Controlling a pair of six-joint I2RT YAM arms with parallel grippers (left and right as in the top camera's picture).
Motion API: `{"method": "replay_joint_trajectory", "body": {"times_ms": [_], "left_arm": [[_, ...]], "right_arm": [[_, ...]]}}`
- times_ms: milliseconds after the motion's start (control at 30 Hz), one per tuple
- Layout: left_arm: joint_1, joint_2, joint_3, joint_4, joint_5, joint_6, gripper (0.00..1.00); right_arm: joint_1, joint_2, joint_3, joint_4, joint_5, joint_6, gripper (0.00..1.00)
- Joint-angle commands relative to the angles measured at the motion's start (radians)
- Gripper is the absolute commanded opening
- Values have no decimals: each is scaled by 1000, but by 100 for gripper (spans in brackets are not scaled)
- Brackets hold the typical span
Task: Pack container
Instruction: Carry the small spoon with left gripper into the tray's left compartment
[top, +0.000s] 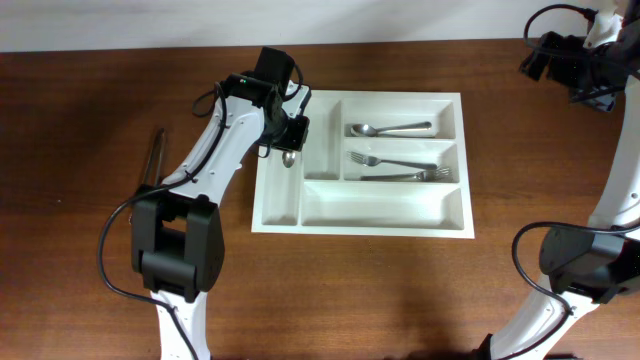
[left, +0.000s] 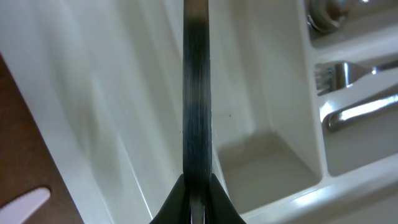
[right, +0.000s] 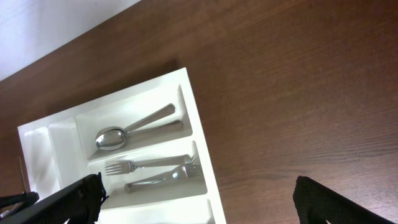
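Tray (top: 380, 205) sits mid-frame in overhead, a bit right of centre, long side across. L gripper (top: 290, 135) is over the tray's upper-left corner, jaws closed on spoon (top: 289, 158) handle. L wrist cam shows the handle running straight up the frame from the fingertips (left: 219, 210), above the narrow left-hand slots. Bowl end hangs over the leftmost slot; can't tell if it touches the floor. Two more spoons in upper-right slot, two forks (top: 395, 160) in the slot below it. R gripper (right: 199, 186) is at upper right of overhead, well apart from tray, jaws wide open, nothing in them. Thin utensil (top: 157, 158) on table (top: 80, 120) left of L arm, type unclear. White plastic tip (left: 25, 204) on table, lower left of L wrist view.
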Motion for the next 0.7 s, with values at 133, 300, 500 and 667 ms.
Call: {"method": "replay_joint_trajectory", "body": {"times_ms": [133,300,500,667], "left_arm": [[16,36,3,-13,-86,-140,2],[16,44,5,-12,-85,-140,49],[35,43,142,-124,-87,-45,75],[93,43,340,-293,-195,-39,77]], "right_arm": [[7,7,-1,-5,-13,5,99],[6,7,-1,-4,-13,5,99],[6,7,-1,-3,-13,5,99],[6,7,-1,-3,-13,5,99]]}}
